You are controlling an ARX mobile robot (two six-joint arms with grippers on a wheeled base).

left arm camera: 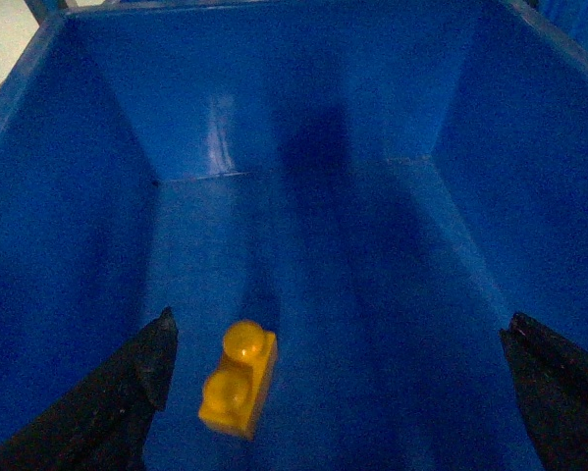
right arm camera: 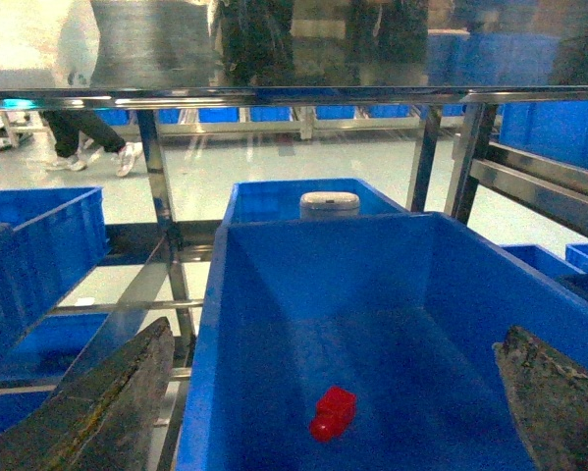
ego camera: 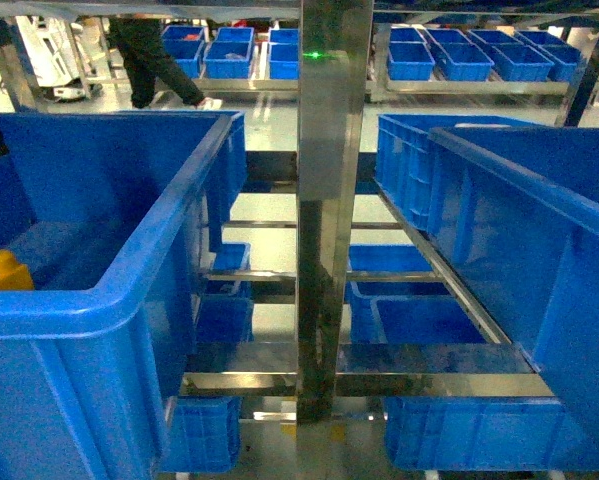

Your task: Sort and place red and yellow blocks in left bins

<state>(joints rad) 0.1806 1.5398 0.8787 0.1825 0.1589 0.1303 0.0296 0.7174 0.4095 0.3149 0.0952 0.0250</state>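
Both pincers gape over deep blue bins.
Left pincer [left arm camera: 338,392] empty; glossy two-stud yellow block [left arm camera: 239,378] lies on the smooth left bin [left arm camera: 68,294] floor. Right pincer [right arm camera: 338,402] empty above a red block [right arm camera: 333,412].

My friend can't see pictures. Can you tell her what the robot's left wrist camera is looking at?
A glossy yellow-orange plastic toy brick with two round studs lies on the floor of a deep, bright-blue plastic crate. The camera looks down at an angle into the crate. The two dark fingers of the left end effector are spread wide apart at the bottom corners, holding nothing.
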